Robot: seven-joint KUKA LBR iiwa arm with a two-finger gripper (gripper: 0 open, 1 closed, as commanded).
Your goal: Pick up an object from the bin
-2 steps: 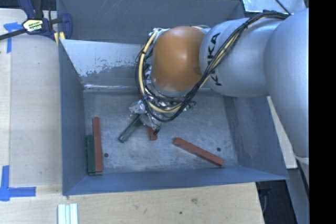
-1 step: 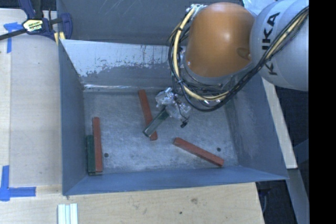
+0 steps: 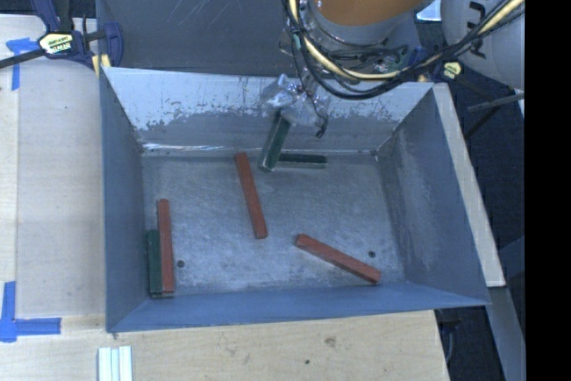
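At the upper middle of the frame, the gripper [image 3: 294, 107] has its jaws clamped on the top end of a dark green stick [image 3: 275, 145], which hangs tilted near the back wall of the grey bin [image 3: 125, 192], another dark green stick [image 3: 251, 194] lying just below it.

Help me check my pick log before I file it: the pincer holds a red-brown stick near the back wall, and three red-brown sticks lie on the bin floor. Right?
Not quite. The camera view shows that the stick in the pincer is dark green, not red-brown. It does hang near the back wall, and three red-brown sticks do lie on the bin floor.
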